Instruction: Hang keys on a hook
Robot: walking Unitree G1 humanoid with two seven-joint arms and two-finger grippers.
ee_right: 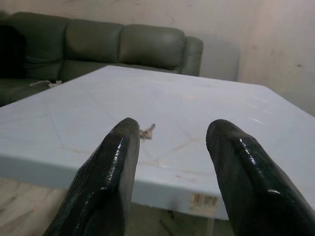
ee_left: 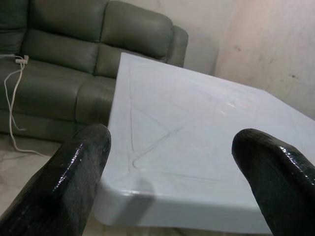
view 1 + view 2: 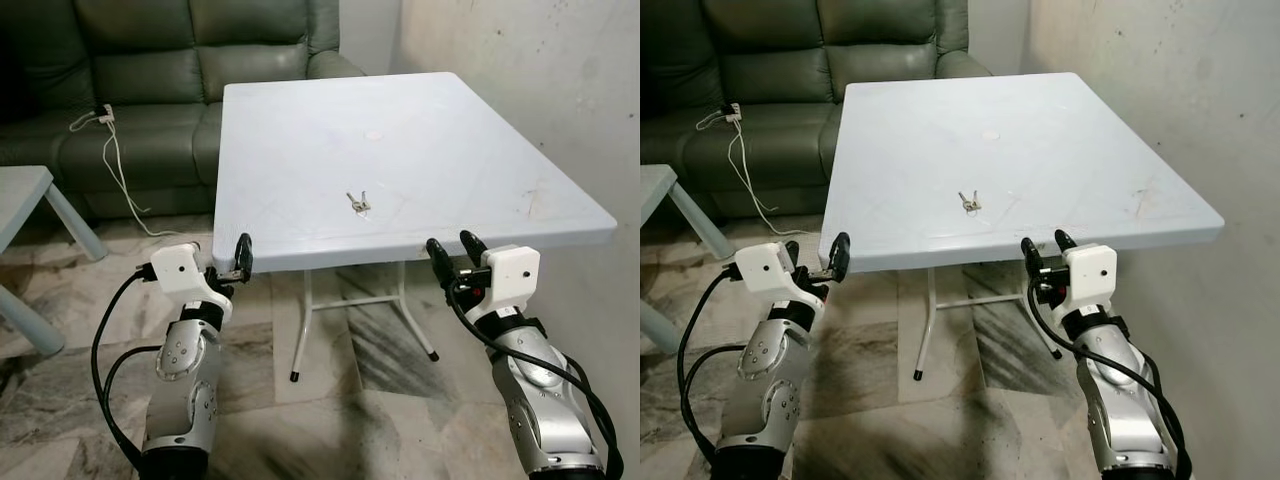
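A small bunch of keys lies flat on the white plastic table, a little in from its near edge. Both arms are raised in front of that edge, the grippers above the tabletop's level. My right gripper is open, and in the right wrist view the keys lie beyond the gap, closer to one finger. My left gripper hovers open by the table's near left corner, holding nothing.
A dark green sofa stands behind the table, with a white charger cable trailing off its seat to the floor. A second pale table sits at the left. A bare wall runs along the right. The floor is marbled tile.
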